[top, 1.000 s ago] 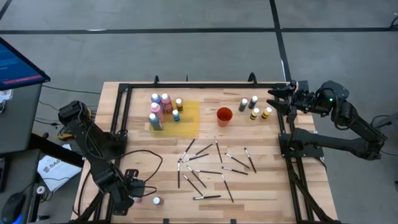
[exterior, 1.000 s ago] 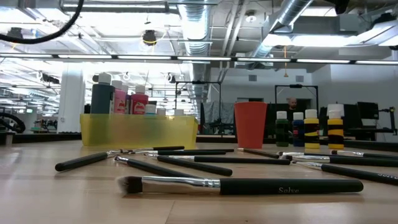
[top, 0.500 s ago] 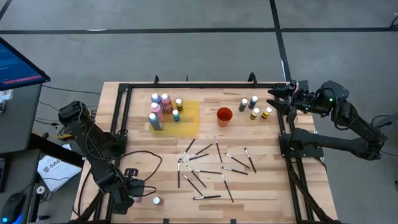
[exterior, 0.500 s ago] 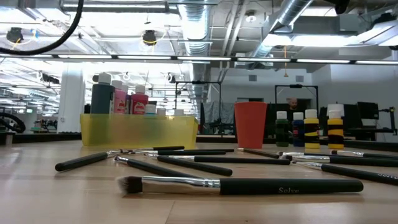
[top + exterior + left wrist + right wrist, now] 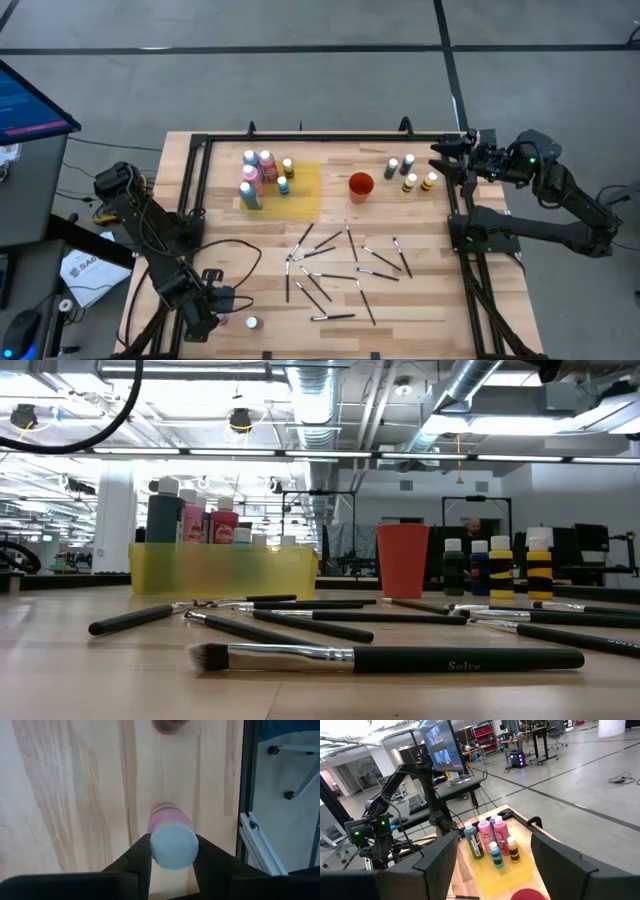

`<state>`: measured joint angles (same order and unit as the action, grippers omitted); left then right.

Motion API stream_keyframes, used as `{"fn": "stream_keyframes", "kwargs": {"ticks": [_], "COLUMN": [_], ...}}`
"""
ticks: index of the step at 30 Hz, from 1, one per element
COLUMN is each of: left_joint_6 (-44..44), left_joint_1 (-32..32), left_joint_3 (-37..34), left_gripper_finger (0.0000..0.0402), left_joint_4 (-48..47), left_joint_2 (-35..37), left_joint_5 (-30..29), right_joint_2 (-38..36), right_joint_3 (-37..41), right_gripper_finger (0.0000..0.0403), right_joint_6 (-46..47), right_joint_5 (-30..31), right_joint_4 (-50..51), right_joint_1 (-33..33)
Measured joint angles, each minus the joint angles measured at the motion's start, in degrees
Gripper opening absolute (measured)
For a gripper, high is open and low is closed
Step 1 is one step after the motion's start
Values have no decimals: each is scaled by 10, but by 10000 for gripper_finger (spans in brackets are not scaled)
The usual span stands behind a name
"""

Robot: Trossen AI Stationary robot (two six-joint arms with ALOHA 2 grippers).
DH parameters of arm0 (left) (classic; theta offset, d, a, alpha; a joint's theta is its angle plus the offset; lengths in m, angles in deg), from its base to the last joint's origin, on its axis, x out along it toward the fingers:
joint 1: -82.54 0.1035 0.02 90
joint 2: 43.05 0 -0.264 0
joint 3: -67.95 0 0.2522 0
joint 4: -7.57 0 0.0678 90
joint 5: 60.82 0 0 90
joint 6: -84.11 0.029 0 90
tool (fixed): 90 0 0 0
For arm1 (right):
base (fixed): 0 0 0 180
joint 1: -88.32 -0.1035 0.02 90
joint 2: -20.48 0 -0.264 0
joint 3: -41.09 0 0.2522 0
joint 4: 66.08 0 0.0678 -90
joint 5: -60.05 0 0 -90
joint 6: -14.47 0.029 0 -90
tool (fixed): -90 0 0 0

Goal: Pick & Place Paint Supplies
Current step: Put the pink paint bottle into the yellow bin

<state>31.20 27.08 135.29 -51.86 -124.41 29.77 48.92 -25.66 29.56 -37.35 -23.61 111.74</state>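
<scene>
Fingers of left gripper [image 5: 171, 865] narrowed onto pink pale-capped paint bottle [image 5: 170, 840] at counter's near-left corner, now pinching it; pick ready. Right gripper [image 5: 447, 158] spread, idle at far-right edge.

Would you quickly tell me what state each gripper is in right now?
Left gripper: shut on the pink bottle, standing at the table's near left corner.
Right gripper: open, holding nothing, at the far right edge.
</scene>
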Motion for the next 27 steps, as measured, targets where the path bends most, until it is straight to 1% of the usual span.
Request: {"fn": "stream_keyframes", "kwargs": {"ticks": [9,12,15,21,24,27], "left_joint_6": [0,-13,-29,-44,-33,-10], "left_joint_1": [29,57,89,183,246,317], "left_joint_3": [0,-1,-1,0,0,0], "left_gripper_finger": [97,97,96,95,95,95], "left_joint_4": [-5,-21,-62,-120,-127,-124], "left_joint_2": [6,29,63,144,167,173], "left_joint_5": [-13,-17,-35,-107,-141,-155], "right_joint_2": [0,0,0,0,0,0], "right_joint_3": [0,0,0,0,0,0], "right_gripper_finger": [248,248,248,248,248,248], "right_joint_6": [0,0,0,0,0,0], "right_joint_5": [0,0,0,0,0,0], "right_joint_4": [0,0,0,1,9,15], "right_joint_1": [0,0,0,0,0,0]}}
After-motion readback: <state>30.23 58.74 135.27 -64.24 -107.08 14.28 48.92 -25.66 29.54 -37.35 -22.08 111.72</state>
